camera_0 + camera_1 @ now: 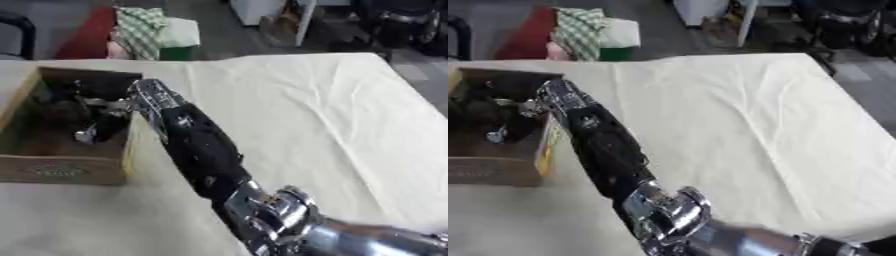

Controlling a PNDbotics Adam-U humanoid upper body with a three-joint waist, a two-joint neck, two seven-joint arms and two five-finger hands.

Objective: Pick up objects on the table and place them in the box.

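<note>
**Right arm reaching into the box**

The right robot hand (98,122) is inside the open brown wooden box (61,170) at the left of the cream-cloth-covered worktop (306,115). Dark shapes lie in the box; whether the fingers hold anything cannot be told.

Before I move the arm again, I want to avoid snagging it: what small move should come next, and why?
Probably lift the right hand straight up out of the box. It reaches over the box's right wall into the dark interior, and the white table shows nothing else to pick up. I cannot tell whether the hand holds anything.
</note>
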